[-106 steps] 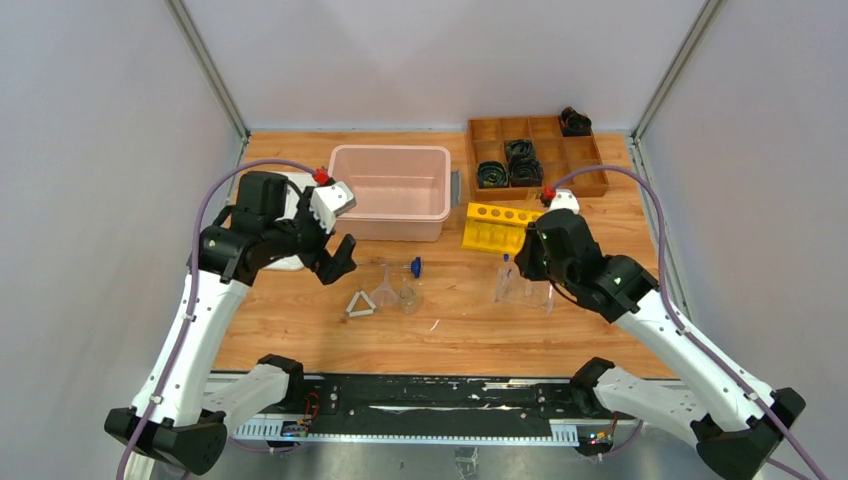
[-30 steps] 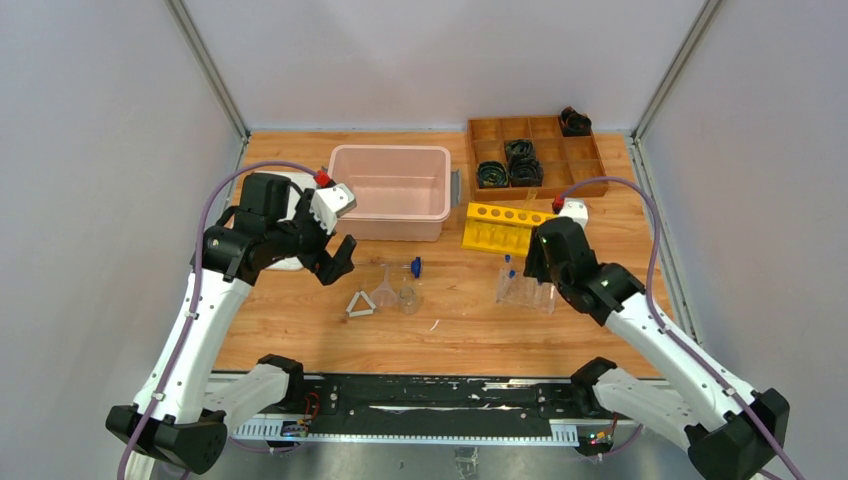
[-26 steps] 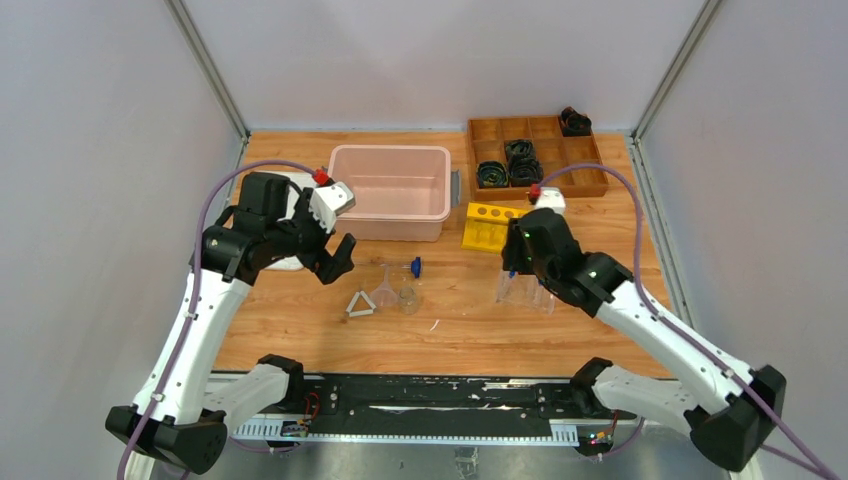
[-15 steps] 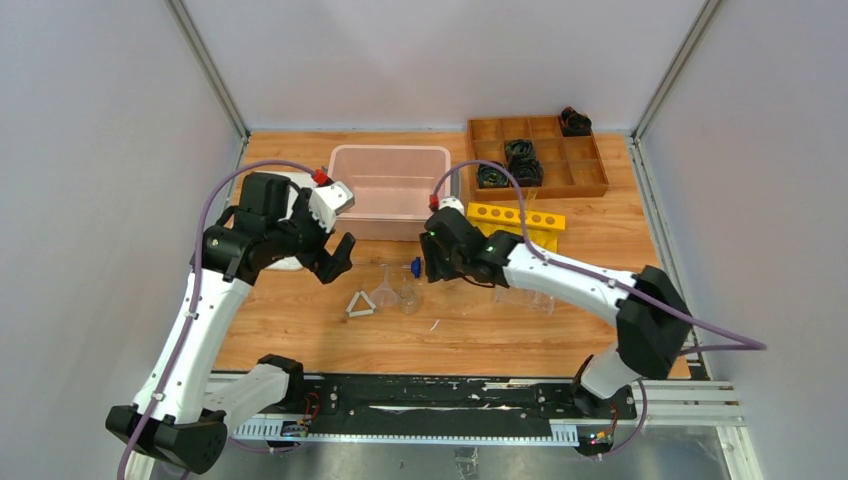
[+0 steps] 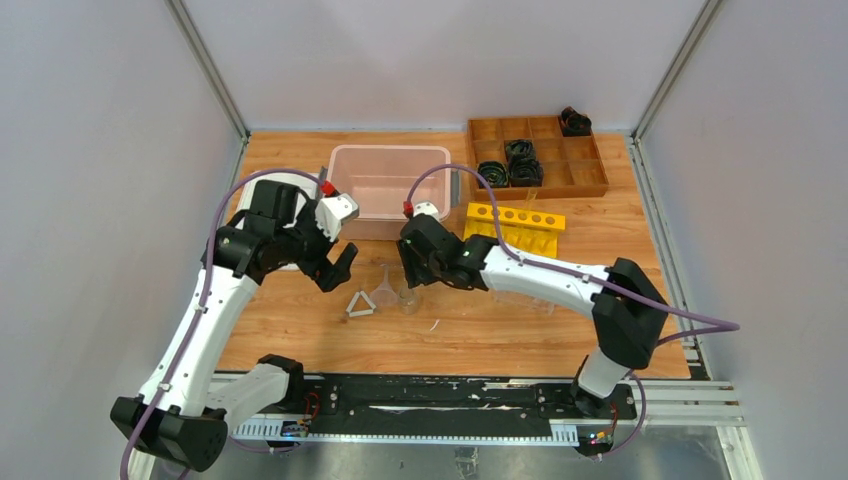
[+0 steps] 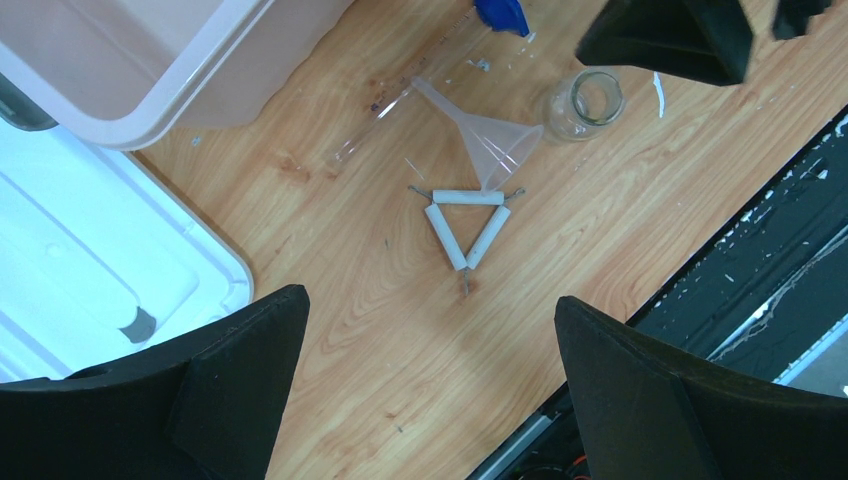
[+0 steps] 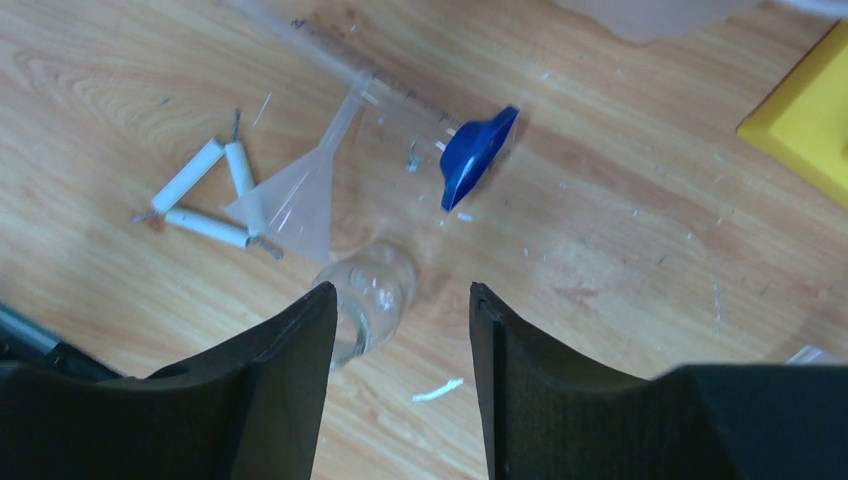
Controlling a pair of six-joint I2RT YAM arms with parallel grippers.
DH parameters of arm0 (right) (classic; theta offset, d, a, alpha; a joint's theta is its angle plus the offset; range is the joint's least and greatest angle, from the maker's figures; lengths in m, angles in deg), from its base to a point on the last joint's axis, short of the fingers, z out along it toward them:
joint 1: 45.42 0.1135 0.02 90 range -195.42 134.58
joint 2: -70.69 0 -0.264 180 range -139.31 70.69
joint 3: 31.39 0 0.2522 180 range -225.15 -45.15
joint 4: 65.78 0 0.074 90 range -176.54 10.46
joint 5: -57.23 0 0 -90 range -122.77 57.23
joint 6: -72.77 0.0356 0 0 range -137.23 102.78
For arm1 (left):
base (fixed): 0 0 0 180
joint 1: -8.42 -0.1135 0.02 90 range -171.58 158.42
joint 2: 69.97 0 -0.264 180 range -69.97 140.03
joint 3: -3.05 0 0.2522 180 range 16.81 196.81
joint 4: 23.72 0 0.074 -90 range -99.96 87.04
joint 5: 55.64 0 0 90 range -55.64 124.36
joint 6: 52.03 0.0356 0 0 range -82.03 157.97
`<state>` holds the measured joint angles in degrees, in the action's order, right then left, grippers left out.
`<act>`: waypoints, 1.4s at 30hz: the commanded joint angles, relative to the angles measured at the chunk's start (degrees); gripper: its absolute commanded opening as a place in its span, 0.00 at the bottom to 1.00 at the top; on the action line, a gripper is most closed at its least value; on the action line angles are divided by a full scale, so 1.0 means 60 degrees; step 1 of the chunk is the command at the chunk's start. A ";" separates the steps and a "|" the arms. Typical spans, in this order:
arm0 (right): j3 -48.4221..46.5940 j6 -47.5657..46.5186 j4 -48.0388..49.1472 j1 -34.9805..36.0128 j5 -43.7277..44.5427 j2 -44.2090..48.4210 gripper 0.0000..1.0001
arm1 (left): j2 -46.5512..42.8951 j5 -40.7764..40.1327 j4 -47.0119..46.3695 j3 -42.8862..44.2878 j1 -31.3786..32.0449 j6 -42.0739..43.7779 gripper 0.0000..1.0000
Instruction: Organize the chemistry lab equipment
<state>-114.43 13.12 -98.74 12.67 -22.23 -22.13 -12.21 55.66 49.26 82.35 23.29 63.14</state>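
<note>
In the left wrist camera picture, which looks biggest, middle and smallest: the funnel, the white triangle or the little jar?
1. funnel: biggest, if you count its long stem.
2. white triangle: only a bit smaller, nearly a tie.
3. jar: clearly smallest.

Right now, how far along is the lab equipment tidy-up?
Early, by the look of it. Done: nothing I can confirm. In hand: nothing; the left gripper and right gripper are both open, the right one above the small jar. Left: that jar, the funnel, white triangle and a blue-capped tube lie loose on the table.
</note>
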 commanded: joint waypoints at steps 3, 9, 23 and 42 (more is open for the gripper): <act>-0.0986 -0.0374 0.0159 -0.0247 0.0894 -0.1331 0.51 | 0.0026 0.0143 -0.0086 -0.0114 0.0041 0.0103 1.00; -0.1391 -0.0410 0.0416 -0.0247 0.1224 -0.2046 0.49 | -0.0052 0.0024 -0.0085 0.0020 0.0041 0.0102 1.00; -0.1026 -0.0096 0.0879 -0.0247 0.1780 -0.2577 0.11 | -0.0128 0.0042 0.0050 0.0472 0.0041 -0.0121 1.00; -0.1521 -0.0094 -0.0029 -0.0233 0.0677 0.0303 0.00 | -0.0174 -0.0253 0.0091 0.1191 0.0040 -0.0160 1.00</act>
<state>-120.50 11.70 -95.47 11.55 -14.86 -24.73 -12.34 55.85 49.85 86.35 23.29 61.92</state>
